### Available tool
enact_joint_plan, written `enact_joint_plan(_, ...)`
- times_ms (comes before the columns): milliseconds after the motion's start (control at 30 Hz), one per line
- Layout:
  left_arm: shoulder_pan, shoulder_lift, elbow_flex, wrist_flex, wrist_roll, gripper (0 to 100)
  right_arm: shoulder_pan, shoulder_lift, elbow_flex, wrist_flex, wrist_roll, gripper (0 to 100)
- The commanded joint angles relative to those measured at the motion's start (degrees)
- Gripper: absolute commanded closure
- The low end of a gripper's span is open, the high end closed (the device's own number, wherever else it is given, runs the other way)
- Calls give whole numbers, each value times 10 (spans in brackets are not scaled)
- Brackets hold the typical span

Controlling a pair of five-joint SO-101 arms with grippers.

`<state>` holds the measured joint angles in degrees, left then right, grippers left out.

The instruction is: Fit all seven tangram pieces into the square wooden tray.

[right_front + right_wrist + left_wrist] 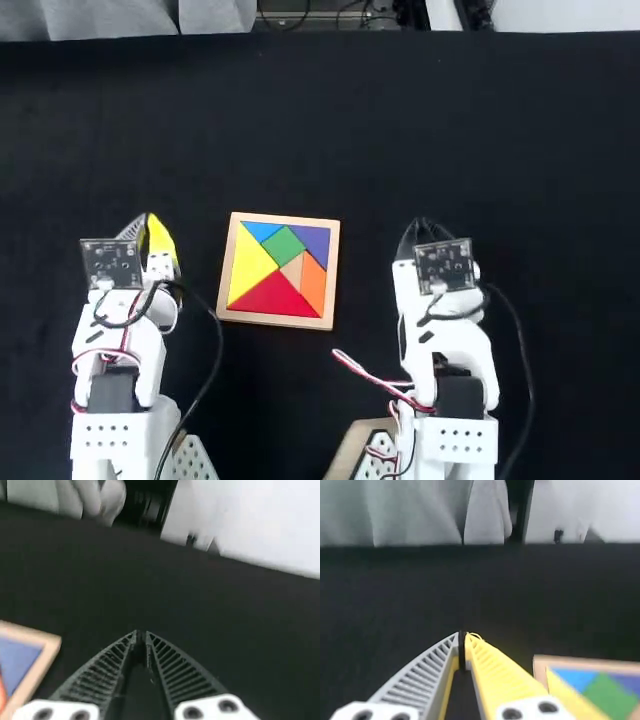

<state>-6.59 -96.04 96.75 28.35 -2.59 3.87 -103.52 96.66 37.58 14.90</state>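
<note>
We find both arms drawing back at the near edge of the black table [500,150], one on each side of the work. The left gripper [461,636] has its jaws pressed together with nothing between them. The right gripper [140,634] is likewise closed and empty. We judge this a return to a rest posture, held apart from the work so that nothing gets disturbed.

Between the two grippers lies the square wooden tray [275,320]. It holds the red triangle [272,295], yellow triangle [245,265], orange piece [314,283], tan piece [293,272], green square [288,245], purple piece [315,240] and blue piece [262,231]. They fill the frame, so we judge the task complete.

Beyond the table hangs a pale curtain [420,510].
</note>
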Motion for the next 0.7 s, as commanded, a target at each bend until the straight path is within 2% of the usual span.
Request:
enact_joint_plan(0, 20, 14, 11, 104, -24, 970, -7, -49, -1, 120, -2, 986)
enact_joint_plan(167, 31, 15, 10, 324, -28, 970, -7, -50, -1, 318, -1, 986)
enact_joint_plan(233, 29, 14, 1, 373, -27, 970, -7, -50, -1, 375, 2, 986)
enact_joint_plan(333, 27, 14, -6, 405, -27, 970, -3, -48, -1, 370, -1, 987)
enact_joint_plan(667, 27, 14, -6, 403, -30, 970, -5, -49, -1, 371, 1, 987)
